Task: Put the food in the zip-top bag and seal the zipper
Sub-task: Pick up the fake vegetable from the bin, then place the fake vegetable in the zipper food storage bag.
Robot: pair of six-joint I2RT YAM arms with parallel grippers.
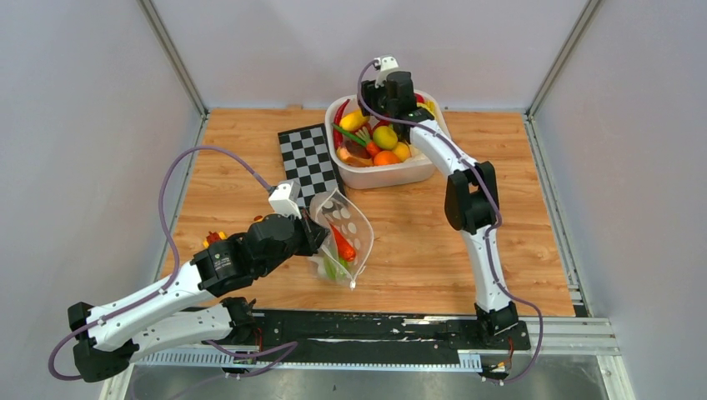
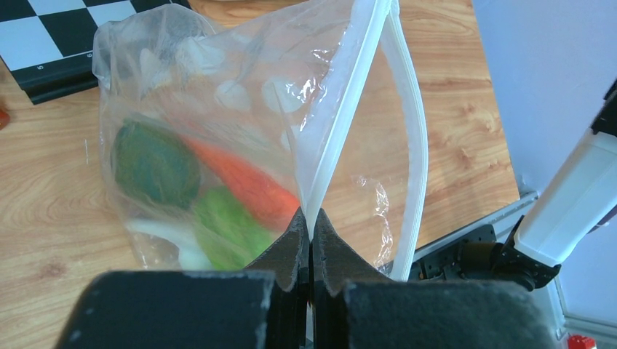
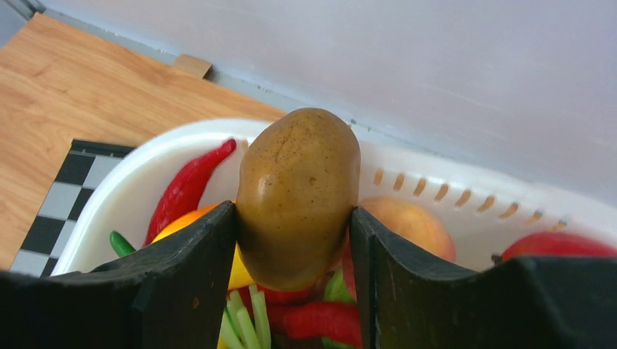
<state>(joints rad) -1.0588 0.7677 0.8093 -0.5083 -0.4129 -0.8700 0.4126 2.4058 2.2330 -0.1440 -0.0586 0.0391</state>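
One potato (image 3: 297, 182), upright, is clamped in the right gripper (image 3: 294, 240) above the tub (image 1: 392, 175); the bag (image 1: 343, 218) (mouth gaping, rim pinched by the left gripper (image 2: 311, 227)) lies well apart, nearer the robot, leftward.

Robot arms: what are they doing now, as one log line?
left gripper: shut on zipper | zip-top bag: open, carrot inside | right gripper: shut on potato above tub

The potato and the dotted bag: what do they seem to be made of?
The potato is probably hard plastic: smooth brown skin, soft sheen, fine specks. The zip-top bag looks like thin clear plastic film: it wrinkles, glints and shows the food inside.
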